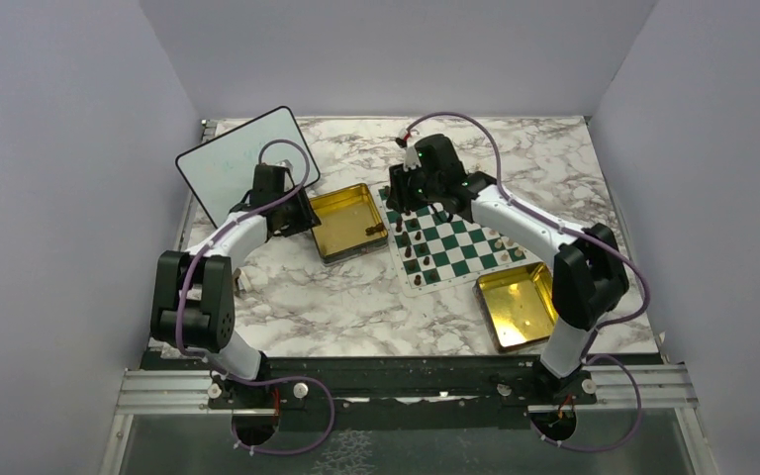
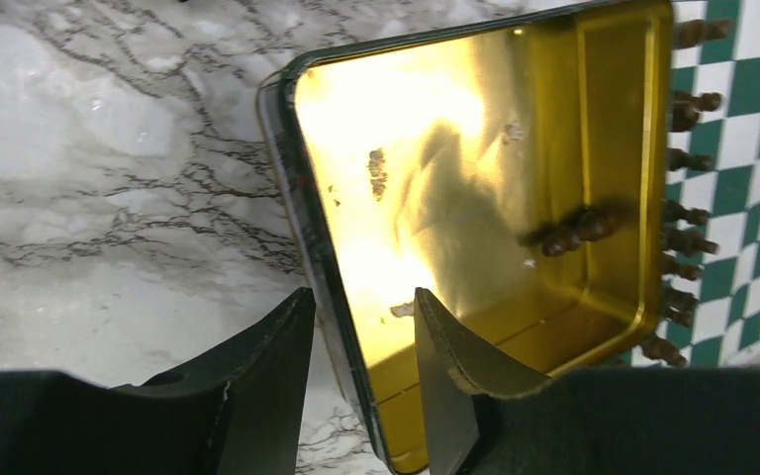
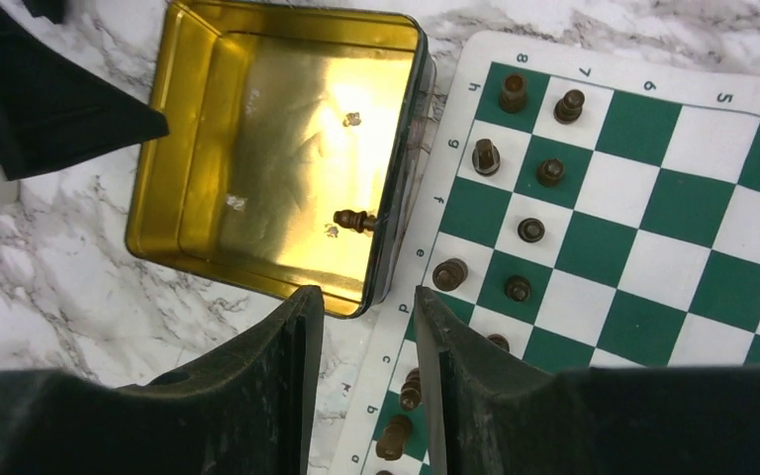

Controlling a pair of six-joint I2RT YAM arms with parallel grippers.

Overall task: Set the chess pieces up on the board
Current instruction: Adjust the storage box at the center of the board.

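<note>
Bench (image 1: 356, 297): marble.
Board (image 1: 460, 259): flat, right of centre.
Gold tin (image 1: 336, 223): just left of board, one dark piece (image 3: 354, 219) lying inside.
Left fingers (image 2: 277, 376): apart, tin's wall between them.
Right fingers (image 3: 287, 366): apart, empty, over board's left edge.
Dark pieces (image 3: 518, 288): upright on board's left squares.

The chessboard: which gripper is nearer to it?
Right. The right gripper hovers at the edge of the board, beside the dark pieces. The left gripper is at the far wall of the gold tin, which lies between it and the board.
</note>
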